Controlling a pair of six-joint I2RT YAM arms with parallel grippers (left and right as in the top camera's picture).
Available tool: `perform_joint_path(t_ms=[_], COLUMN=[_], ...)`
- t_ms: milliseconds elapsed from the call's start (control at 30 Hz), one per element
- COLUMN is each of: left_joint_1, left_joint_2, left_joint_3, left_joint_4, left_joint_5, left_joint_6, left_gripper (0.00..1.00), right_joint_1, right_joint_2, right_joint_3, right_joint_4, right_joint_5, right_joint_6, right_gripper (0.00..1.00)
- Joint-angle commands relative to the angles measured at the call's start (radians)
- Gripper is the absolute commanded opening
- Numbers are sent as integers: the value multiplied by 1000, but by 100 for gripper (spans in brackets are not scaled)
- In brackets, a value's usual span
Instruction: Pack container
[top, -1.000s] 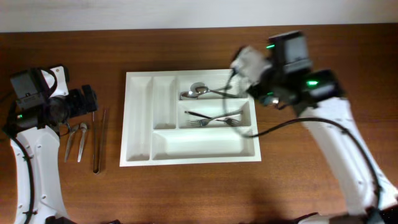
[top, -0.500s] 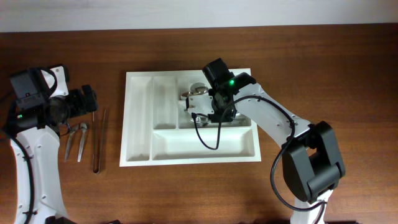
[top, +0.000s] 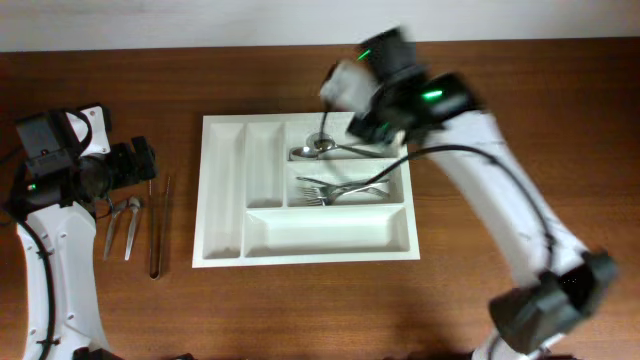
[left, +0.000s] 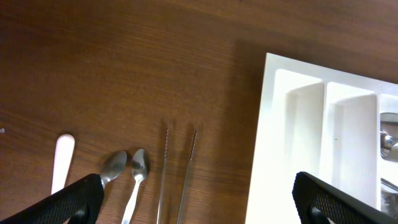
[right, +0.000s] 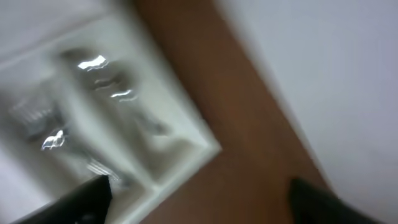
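- The container (top: 222, 195), a white cutlery tray with five compartments, lay flat in the middle of the wooden table (top: 300, 310)
- In the container's far right compartment we saw spoons (top: 325, 148); forks (top: 345, 188) lay in the compartment just nearer
- Left of the container, apart from it, lay thin metal tongs (left: 177, 171); beyond them were two loose spoons (left: 127, 169), then a white handle (left: 62, 152)
- The left gripper (left: 199, 199) hovered over the table left of the container, its fingers spread wide with nothing between them
- The right gripper (right: 199, 202) was above the container's far right corner; its view was badly blurred, yet we could see the fingers standing well apart and grasping nothing
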Motion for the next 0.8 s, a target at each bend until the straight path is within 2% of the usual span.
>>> perform_joint_path(t_ms=[0,167,300,433,767], left_joint_1=[6,6,6,6,6], left_joint_2=[3,3,3,3,3], left_joint_3=[17,17,17,16,16], left_joint_4=[3,3,-31,-156,-179], left_joint_5=[15,15,45,61,60], left_joint_6=[16,16,15,15,16], left_gripper=[99,99,99,99,99], right_joint_1=[-209,-454,-602,-663,-694], right_joint_2=[-80,-76,-29,4,40], right_joint_3=[79,82,82,82,82], right_joint_4=[-4,19,-7,-29,-30], right_joint_5=[-20,-232,-253,-249,-249], right_joint_6=[371,535,595,595,595], right_gripper=[100,99,99,99,99])
